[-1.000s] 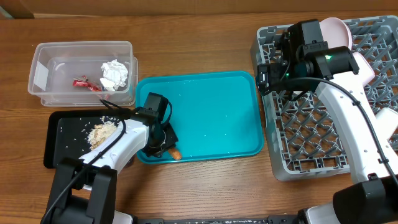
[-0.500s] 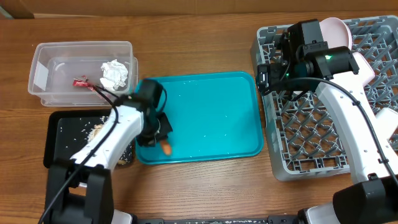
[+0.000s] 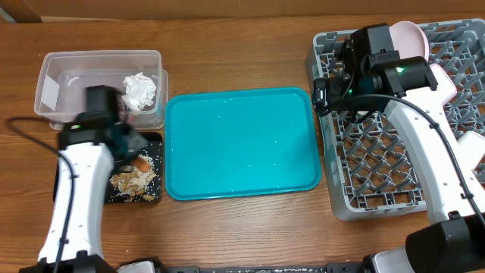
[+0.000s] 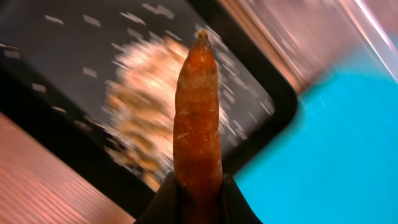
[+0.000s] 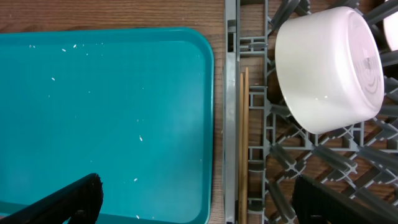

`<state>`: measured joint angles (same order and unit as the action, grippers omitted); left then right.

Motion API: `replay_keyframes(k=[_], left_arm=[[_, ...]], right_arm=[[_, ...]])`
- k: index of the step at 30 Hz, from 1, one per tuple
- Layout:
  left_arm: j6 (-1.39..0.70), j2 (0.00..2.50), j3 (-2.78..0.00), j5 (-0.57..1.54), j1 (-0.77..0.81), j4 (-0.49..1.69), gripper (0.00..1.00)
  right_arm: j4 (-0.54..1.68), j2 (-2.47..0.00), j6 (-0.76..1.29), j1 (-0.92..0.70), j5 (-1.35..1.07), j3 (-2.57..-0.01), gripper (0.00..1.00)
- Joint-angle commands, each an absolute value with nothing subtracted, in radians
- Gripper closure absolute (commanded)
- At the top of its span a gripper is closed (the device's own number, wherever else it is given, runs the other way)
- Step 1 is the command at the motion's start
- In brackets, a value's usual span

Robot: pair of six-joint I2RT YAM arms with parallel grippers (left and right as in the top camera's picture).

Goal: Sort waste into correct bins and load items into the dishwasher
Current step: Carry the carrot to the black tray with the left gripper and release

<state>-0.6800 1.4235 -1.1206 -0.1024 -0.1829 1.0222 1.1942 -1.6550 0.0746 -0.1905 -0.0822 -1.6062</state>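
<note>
Carrot piece point(image 4: 198, 118) is pinched by its thick end in the left gripper point(image 4: 197, 198), the tapered tip sticking well out past the fingers. From where I stand it hangs over the black tray point(image 3: 158, 152), just beside the heap of rice scraps point(image 3: 133, 180), so the job now looks like a drop into the food-waste bin.

To do it well, I would bring the gripper low before letting go and aim for the middle of the tray, near the scraps, not the rim. The piece is tapered and looks likely to roll or bounce. A shallow tray gives little wall to stop it. The fingers should part fully, since a moist bit of carrot may cling to one pad.

The clear tub point(image 3: 45, 91) sits just beyond the tray's far side, with the crumpled tissue point(image 3: 139, 89) inside. The right gripper point(image 5: 196, 196) hangs spread wide and holding nothing over the seam between the teal tray point(image 3: 242, 144) and the dish rack point(image 3: 379, 159). Chopsticks point(image 5: 243, 137) lie along the rack's edge beside an upturned white bowl point(image 5: 329, 68). Everything rests on a brown wood-grain table point(image 3: 250, 45); the teal tray carries only a few pale specks.
</note>
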Motion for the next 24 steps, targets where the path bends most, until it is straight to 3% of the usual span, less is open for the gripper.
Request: replay_keyframes(k=[1,8,24], left_arm=[[-0.669,1.466,-1.134,-0.145,-0.305,1.006,0.96],[-0.668,1.601,-1.134,-0.167,-0.440,0.950,0.96],[-0.665,1.844,-1.134,-0.218,-0.452,0.851,0.96]], right_arm=[[1.190,-1.647,0.079,-0.188,-0.092,-1.620,0.00],[1.187,-1.647,0.079,-0.188,-0.091,-1.620,0.00],[1.187,-1.647,0.079,-0.188,-0.091,-1.620,0.00]])
